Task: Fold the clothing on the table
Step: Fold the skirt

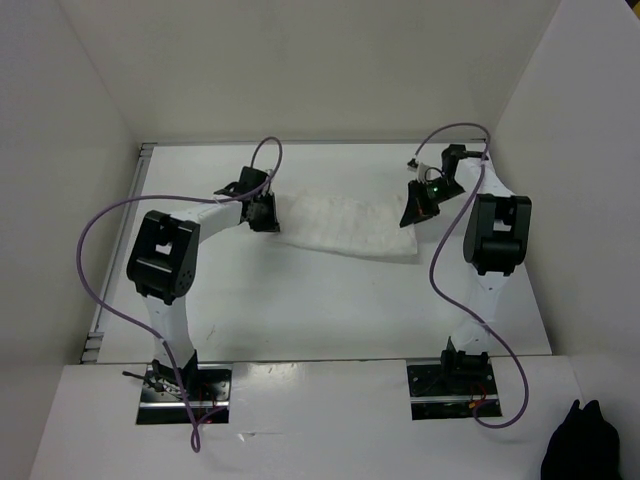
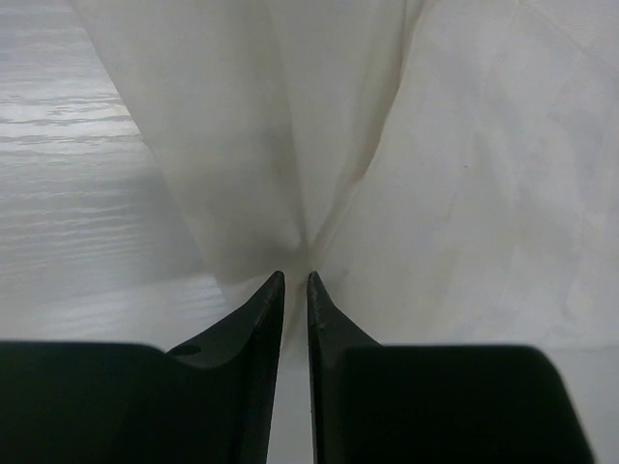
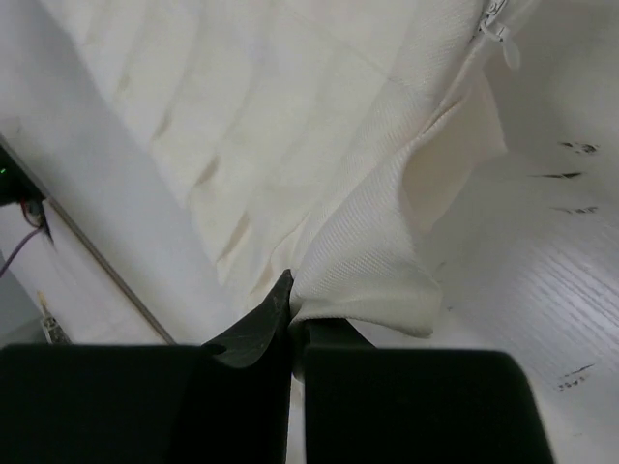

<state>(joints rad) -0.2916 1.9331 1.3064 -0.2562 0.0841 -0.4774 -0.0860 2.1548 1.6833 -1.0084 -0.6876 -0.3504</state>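
Overhead, the clothing (image 1: 345,225) lies as a flat white strip across the far half of the desk (image 1: 330,310), between the two arms. The left claw (image 1: 265,212) sits at its left end and the right claw (image 1: 418,205) at its right end, both low on the fabric.

Left wrist view: the fingers are drawn almost together, with cloth puckered at their tips. Assessed as pinched on the clothing, with a thin bite.

Right wrist view: the jaws are closed on a turned-up edge of the garment, with bare desk beyond it.

Assessment: both ends are gripped and the fold is not yet made. Recommendation: raise both claws together and level, just clear of the surface. Carry the gripped edge across to the opposite edge with the cloth lightly taut. Release only once the edges align. The shallow left bite is the slippage risk.
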